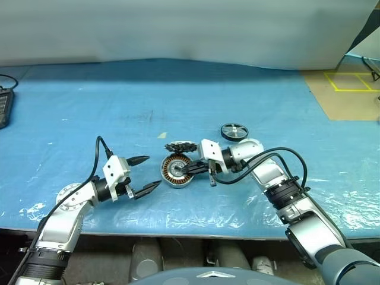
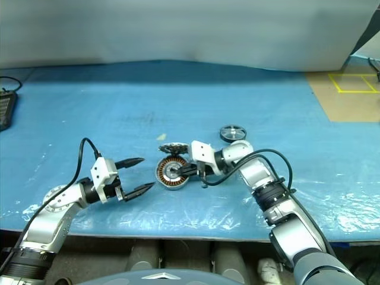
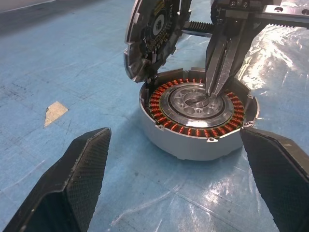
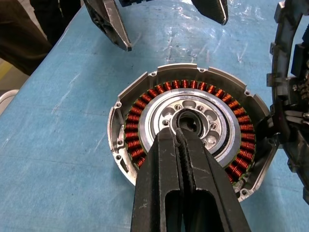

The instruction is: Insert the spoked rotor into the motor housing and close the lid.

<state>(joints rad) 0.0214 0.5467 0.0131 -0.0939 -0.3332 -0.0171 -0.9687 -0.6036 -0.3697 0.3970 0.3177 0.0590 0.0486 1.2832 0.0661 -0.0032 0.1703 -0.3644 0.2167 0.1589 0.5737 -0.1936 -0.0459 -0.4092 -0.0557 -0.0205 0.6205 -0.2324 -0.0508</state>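
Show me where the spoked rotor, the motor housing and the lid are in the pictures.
spoked rotor (image 1: 234,131), left eye view, on its silver hub.
motor housing (image 4: 135,137), right wrist view, on the copper windings.
lid (image 3: 155,34), left wrist view, on its tilted inner face.

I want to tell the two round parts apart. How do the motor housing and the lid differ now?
The motor housing lies flat, showing copper windings; the lid stands tilted on edge against it. The housing's rim is smooth, the lid's is toothed. The shut right gripper points into the housing's centre, not at the lid. Both are round grey metal.
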